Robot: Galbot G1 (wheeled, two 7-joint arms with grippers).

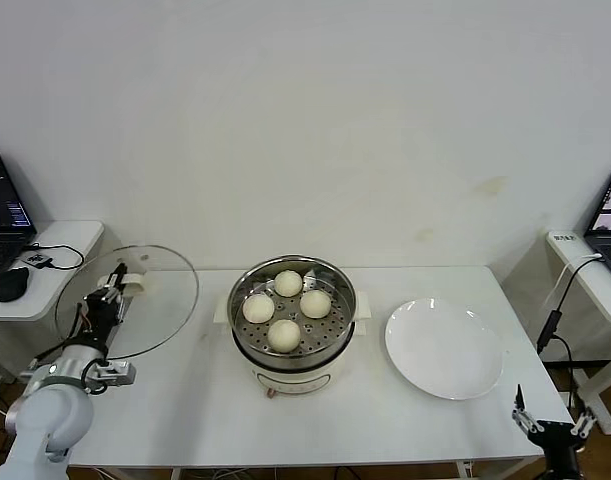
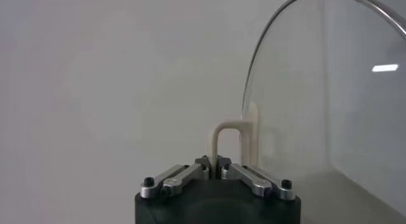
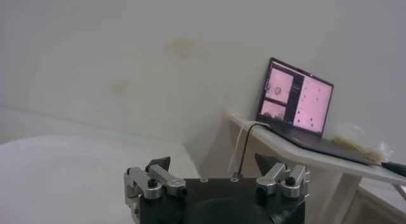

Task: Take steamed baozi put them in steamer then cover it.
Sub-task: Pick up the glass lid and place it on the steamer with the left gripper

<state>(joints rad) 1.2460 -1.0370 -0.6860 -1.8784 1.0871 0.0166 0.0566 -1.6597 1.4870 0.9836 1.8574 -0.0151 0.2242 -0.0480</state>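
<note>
Here, from the head view, four smooth cream-white steamed baozi (image 1: 288, 308) sit in a loose diamond on the perforated tray inside the steamer (image 1: 293, 340), a shiny round steel pot on a white base at the middle of the white table (image 1: 205, 400). The pot stands uncovered. The cover (image 1: 135, 300), clear glass with a metal rim, is held tilted above the table's left end, well apart from the pot, by the left gripper (image 1: 118, 285), pinched on its cream handle. To the pot's right lies a flat white plate (image 1: 444, 348), bare, near it but not touching. The right gripper (image 1: 551, 428) hangs low off the table's front right corner, fingers spread. Between the cover and the pot the tabletop is bare. Laptops sit on side desks beyond both ends of the table.

In the left wrist view, the left gripper (image 2: 214, 165) has its fingers pressed together on the cover's handle (image 2: 233, 143), a cream loop, with the glass disc (image 2: 330, 98) standing on edge beside it.

In the right wrist view, the right gripper (image 3: 214, 169) stands wide with nothing between its fingers; a laptop (image 3: 295, 98) sits on a desk beyond it.
</note>
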